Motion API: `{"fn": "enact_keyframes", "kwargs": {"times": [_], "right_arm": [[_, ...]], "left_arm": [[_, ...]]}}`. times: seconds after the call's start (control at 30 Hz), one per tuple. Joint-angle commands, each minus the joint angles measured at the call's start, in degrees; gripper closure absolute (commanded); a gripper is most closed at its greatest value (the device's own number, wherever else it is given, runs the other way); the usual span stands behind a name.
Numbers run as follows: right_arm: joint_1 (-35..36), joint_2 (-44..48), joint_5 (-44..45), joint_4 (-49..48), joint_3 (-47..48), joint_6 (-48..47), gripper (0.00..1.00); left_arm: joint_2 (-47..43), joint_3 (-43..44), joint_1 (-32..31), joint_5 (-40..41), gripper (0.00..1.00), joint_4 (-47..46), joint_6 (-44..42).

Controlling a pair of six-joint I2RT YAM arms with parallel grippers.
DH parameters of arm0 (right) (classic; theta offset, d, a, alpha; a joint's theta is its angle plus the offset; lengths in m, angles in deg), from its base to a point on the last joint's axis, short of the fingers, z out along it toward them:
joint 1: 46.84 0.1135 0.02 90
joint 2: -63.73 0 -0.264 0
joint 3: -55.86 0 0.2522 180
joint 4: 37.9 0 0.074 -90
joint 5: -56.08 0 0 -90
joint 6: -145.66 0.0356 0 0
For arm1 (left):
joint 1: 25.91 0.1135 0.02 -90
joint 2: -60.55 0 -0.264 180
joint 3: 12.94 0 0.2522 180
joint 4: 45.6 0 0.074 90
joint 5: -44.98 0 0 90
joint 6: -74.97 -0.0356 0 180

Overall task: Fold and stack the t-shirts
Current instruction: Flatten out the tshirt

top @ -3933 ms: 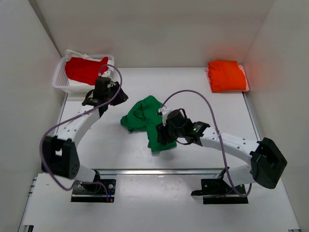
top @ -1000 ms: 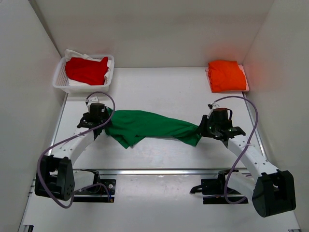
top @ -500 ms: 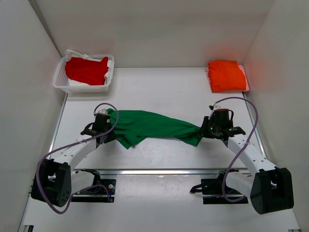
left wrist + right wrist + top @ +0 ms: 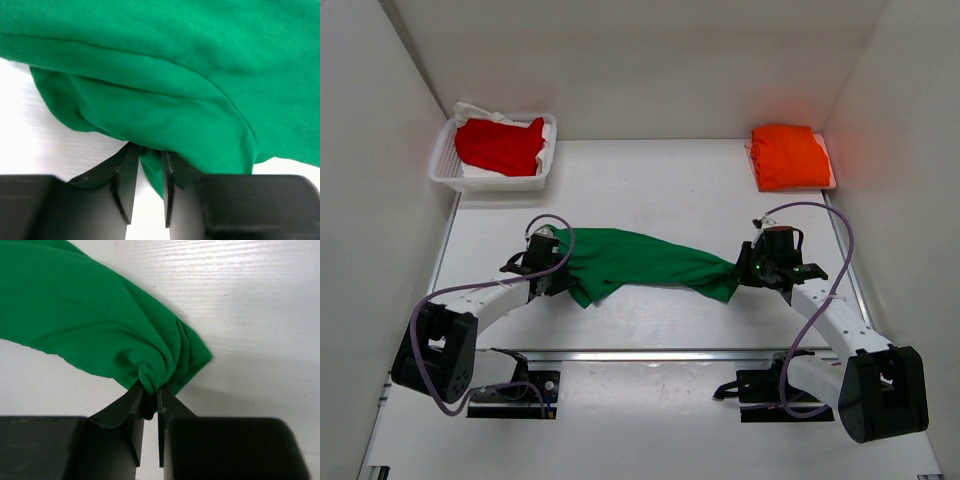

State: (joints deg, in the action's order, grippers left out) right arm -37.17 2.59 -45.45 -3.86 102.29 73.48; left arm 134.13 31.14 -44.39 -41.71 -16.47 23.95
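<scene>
One of three shirts is judged finished: in the top external view the orange t-shirt is seen folded flat at the far right corner of the table, while the red t-shirt is left crumpled in the white mesh basket at the far left. The green t-shirt is stretched between the arms near the table's middle, twisted and unfolded, with the left gripper at its left end and the right gripper at its right end. Spreading, folding and stacking are judged outstanding for it, and every step for the red one. In the left wrist view the left gripper is found narrowly parted, with a small fold of the shirt's lower edge between its still-closing jaws. In the right wrist view the right gripper is found pressed nearly together on a bunched, pleated corner of the green cloth.
</scene>
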Motion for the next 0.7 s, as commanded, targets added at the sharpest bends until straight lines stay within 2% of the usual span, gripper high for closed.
{"fn": "enact_keyframes", "kwargs": {"times": [0.0,0.1,0.17,0.23,0.3,0.33,0.4,0.47,0.5,0.53,0.67], "right_arm": [[-0.18,0.06,-0.17,-1.82,-0.23,-0.33,0.99],[-0.09,0.15,-0.51,-2.08,-0.23,0.28,1.00],[0.08,-0.11,-0.69,-1.99,-0.32,0.02,1.00],[0.61,-0.12,-0.86,-2.25,0.12,0.02,0.99],[0.17,-0.03,-0.86,-1.99,0.03,-0.07,0.99],[-0.18,-0.20,-0.95,-1.82,0.03,-0.16,1.00],[0.26,-0.29,-1.04,-2.07,0.29,-0.16,1.00],[0.44,-0.38,-0.95,-1.47,-0.05,-0.07,0.99],[0.00,-0.12,-0.95,-1.72,0.29,-0.07,0.99],[0.17,0.06,-0.86,-1.64,0.03,-0.16,1.00],[-0.09,0.24,-1.21,-1.73,-0.32,-0.25,1.00]], "left_arm": [[-1.33,-0.62,0.20,-0.50,0.68,-0.18,0.66],[-2.47,0.17,0.99,-0.76,0.79,1.31,0.04],[-3.44,1.05,1.69,-0.85,0.80,2.37,-0.57],[-4.58,2.45,2.48,-2.16,0.75,3.52,-0.92],[-5.20,3.07,2.92,-2.95,0.62,4.13,-1.36],[-5.55,3.33,3.01,-3.05,0.62,4.66,-1.36],[-5.47,3.69,2.93,-3.05,0.73,4.75,-1.36],[-5.38,3.69,3.01,-4.01,0.73,4.93,-1.54],[-5.55,3.43,2.92,-4.36,0.81,4.84,-1.45],[-5.29,3.42,2.92,-4.19,1.00,5.10,-1.45],[-4.67,4.30,2.66,-4.10,1.00,5.54,-1.71]]}}
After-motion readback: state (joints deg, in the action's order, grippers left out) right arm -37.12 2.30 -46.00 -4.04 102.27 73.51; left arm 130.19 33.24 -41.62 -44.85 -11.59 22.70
